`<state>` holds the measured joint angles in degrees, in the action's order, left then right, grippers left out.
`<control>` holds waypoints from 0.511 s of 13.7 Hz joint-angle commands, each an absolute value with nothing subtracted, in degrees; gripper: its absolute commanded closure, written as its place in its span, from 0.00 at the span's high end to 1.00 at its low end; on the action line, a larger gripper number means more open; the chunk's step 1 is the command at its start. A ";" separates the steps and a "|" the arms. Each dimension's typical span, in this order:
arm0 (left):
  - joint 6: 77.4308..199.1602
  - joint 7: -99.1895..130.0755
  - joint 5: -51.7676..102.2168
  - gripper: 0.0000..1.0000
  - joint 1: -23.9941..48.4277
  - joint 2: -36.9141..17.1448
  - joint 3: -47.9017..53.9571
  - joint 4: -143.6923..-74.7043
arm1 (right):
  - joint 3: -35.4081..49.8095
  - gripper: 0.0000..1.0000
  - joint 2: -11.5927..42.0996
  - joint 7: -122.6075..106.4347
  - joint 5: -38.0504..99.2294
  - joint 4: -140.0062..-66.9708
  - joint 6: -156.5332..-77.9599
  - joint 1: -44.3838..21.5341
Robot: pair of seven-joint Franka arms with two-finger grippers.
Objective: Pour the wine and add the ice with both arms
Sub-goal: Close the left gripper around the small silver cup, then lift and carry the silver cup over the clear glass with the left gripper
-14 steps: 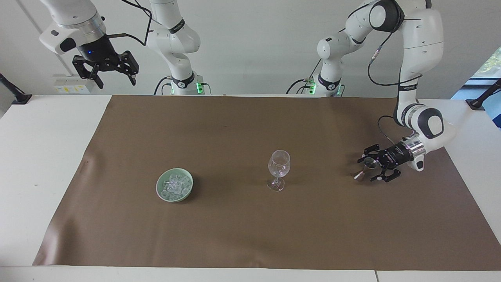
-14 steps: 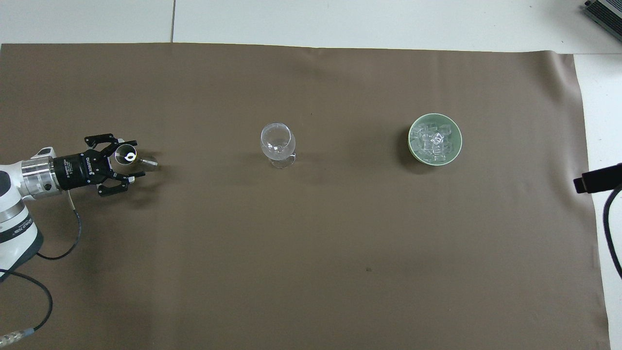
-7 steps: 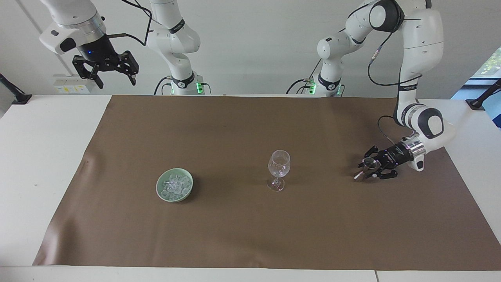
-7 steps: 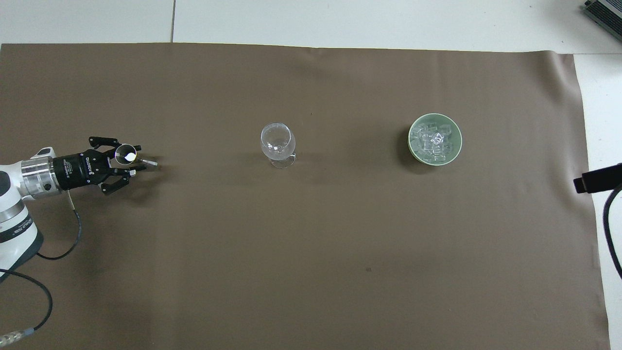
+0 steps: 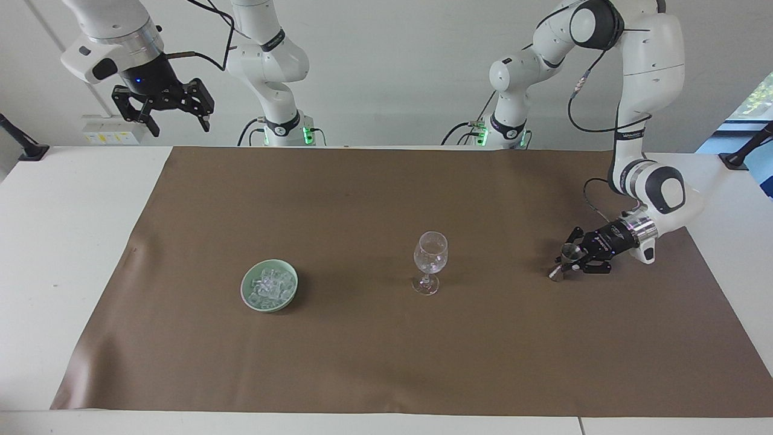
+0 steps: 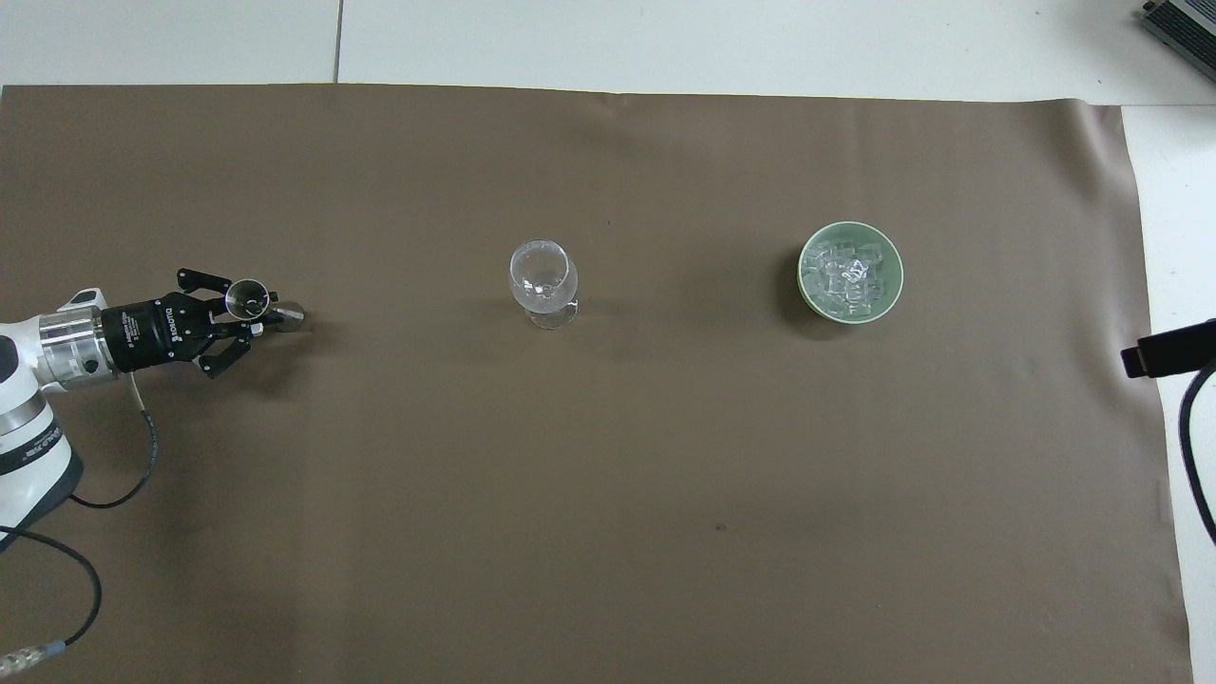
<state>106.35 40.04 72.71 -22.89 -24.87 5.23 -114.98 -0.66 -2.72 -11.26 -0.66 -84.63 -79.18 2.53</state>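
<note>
The left tool has just clenched on the small metal jigger at its end of the worktop, so pouring can begin. The right tool waits aloft, fingers spread. The clear ice cubes sit in the green bowl, beside the stemmed glass.

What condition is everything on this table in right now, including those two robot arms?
Small metal measuring cup: tilted just above the brown mat, gripped.
Left tool: shut on the cup.
Right tool: open, empty, raised above the right arm's end of the table, waiting.
Clear stemmed wine glass: upright, no wine visible.
Green bowl: upright, holding ice.
Clear ice cubes: piled in the bowl.
</note>
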 commanded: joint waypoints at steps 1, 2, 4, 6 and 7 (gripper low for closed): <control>106.88 39.29 73.65 0.09 -22.68 -24.26 4.92 -115.93 | -0.53 1.00 -3.43 -10.46 0.35 -85.61 -79.63 2.72; 106.88 39.29 73.65 0.05 -22.68 -24.26 4.92 -115.93 | -0.53 1.00 -3.43 -10.46 0.35 -85.61 -79.63 2.72; 106.79 39.46 73.65 0.00 -22.68 -24.26 4.92 -115.84 | -0.53 1.00 -3.43 -10.46 0.35 -85.61 -79.54 2.72; 106.53 39.64 73.83 0.00 -22.68 -24.26 5.01 -115.58 | -0.53 1.00 -3.43 -10.46 0.35 -85.61 -79.54 2.72; 105.83 39.90 73.65 0.00 -22.59 -24.34 4.92 -115.32 | -0.53 1.00 -3.43 -10.46 0.35 -85.69 -79.54 2.72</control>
